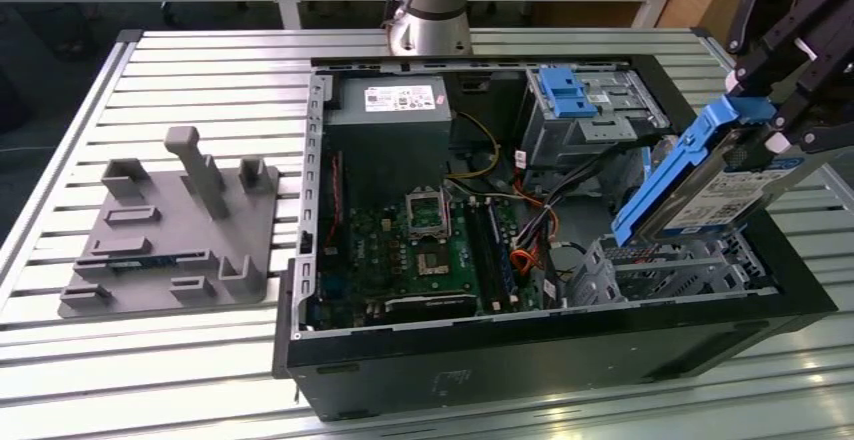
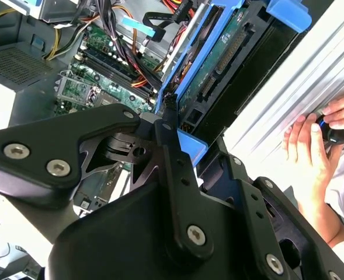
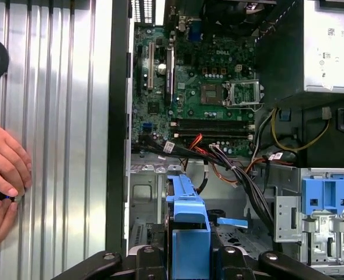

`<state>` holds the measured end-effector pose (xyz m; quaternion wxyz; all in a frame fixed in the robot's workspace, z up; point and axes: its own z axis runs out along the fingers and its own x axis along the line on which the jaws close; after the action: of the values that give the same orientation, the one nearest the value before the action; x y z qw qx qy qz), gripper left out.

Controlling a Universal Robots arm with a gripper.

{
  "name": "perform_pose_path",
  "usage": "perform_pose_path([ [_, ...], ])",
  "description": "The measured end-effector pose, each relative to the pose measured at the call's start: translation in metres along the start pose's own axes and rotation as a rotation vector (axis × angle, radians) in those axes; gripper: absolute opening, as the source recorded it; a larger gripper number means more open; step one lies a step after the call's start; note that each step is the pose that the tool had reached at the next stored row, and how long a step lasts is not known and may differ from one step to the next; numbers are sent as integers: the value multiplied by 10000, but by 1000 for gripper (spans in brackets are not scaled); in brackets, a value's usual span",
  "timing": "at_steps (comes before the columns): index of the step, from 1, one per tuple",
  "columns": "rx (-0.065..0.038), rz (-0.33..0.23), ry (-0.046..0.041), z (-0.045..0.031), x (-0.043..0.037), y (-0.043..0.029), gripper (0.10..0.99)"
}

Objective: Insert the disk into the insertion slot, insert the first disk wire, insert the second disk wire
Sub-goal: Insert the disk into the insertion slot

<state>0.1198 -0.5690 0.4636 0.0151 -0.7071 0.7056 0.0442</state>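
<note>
The black gripper (image 1: 771, 120) holds the disk (image 1: 714, 195), a flat silver hard drive with a white-and-blue label in a bright blue plastic carrier. Its fingers (image 3: 227, 262) are closed on the carrier's handle end, one on each side.

In the exterior view the disk hangs steeply tilted over the insertion slot (image 1: 674, 265), a low silver perforated sheet-metal cage in the near corner of the open black computer case (image 1: 561, 345). The disk's lower corner sits at the cage's open top; I cannot tell whether they touch.

The case wall runs close along the slot on the exterior view's right. A bundle of black, red and orange cables (image 1: 541, 230) crowds the other side, between the slot and the green motherboard (image 1: 427, 250). The taller grey cage with a blue latch (image 1: 587, 100) stands beyond.

The second wrist view shows the disk's green circuit-board underside. Both wrist views show a person's hands (image 3: 2, 169) on the slatted aluminium surface (image 1: 200, 70), just outside the case wall.
</note>
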Motion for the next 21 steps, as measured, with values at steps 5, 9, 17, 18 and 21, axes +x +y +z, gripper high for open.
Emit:
perform_pose_path([
  [5, -2, -25, 1, 30, 3, -1, 365],
  [9, -3, -40, 2, 57, 5, -2, 365],
  [17, -6, -73, 4, 105, 9, -4, 365],
  [18, -7, -78, 3, 110, 9, -4, 365],
  [21, -8, -91, 4, 126, 11, -5, 365],
])
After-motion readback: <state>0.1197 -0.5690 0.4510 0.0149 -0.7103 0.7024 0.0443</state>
